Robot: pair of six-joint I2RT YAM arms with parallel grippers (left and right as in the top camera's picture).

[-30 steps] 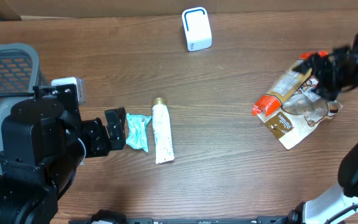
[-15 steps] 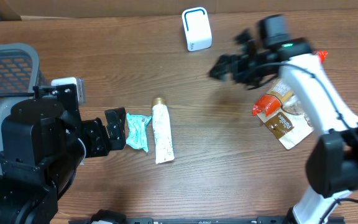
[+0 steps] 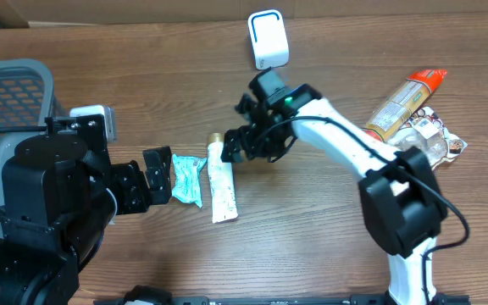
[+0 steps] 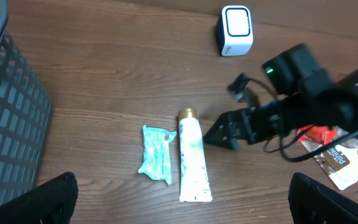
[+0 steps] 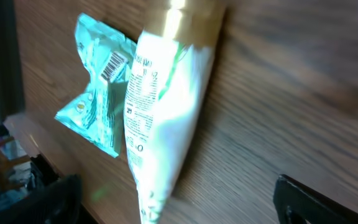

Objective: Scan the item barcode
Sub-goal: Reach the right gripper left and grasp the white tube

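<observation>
Tube [image 3: 221, 182] flat on table [image 3: 312, 246] beside teal packet [image 3: 187, 180], neither lifted nor scanned, right jaws spread wide and empty near its gold cap [image 3: 216, 137], left jaws wide and empty too, scanner [image 3: 268, 39] well apart, pickup and scan both pending.

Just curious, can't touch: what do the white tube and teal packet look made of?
Tube: likely soft plastic, smooth white, flattened at its crimped end; gold cap looks metallic-finished. Packet: probably thin plastic film, crinkled, slightly glossy.
</observation>
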